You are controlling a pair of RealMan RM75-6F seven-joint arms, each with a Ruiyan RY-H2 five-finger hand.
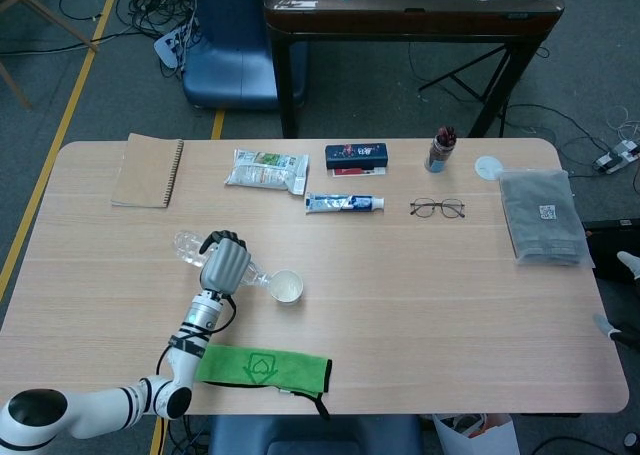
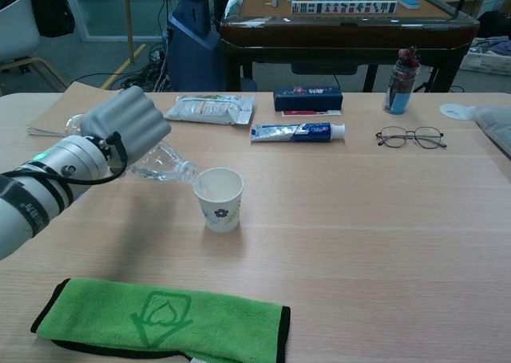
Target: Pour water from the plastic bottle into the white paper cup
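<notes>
The clear plastic bottle (image 2: 164, 162) is tipped nearly on its side above the table, base up to the left and neck slanting down to the right, its mouth at the near-left rim of the white paper cup (image 2: 219, 199). The cup stands upright on the light wooden tabletop, open at the top, with a small dark flower print on its side
</notes>
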